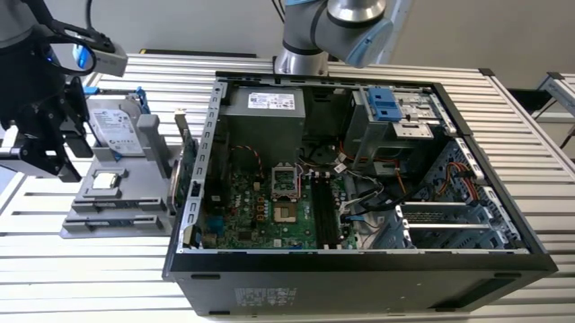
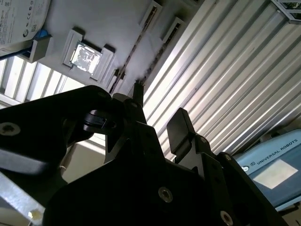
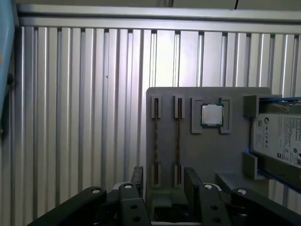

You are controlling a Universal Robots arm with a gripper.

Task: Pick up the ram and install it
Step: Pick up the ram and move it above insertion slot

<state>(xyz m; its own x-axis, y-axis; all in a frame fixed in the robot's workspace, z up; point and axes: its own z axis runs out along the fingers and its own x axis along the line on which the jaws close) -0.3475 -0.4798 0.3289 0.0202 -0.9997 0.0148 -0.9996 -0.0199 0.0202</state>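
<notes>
- While the gripper hung over the gray holder, its two black fingers were spread apart, with nothing pinched between them (both wrist views showed the gap).
- The ram stood on edge in the holder's slotted brackets. In the first wrist view it showed from above as a thin dark line, in line with the gap of the fingers and untouched.
- A similar thin line ran in the neighbouring pair of brackets, just beside the ram. I could not tell whether it was a second stick.
- Next to those brackets the small square CPU chip sat in its own recess, and the silver hard drive stood beyond the chip in its blue-tabbed frame.
- In the exterior view the holder lay at nine o'clock of the open computer case, just beside its wall. Both rested on the ribbed aluminium table.
- In that view the gripper's black body hung at nine o'clock of the hard drive.
- The motherboard lay bare inside the case, with its long dark slots at three o'clock of the socket.
</notes>
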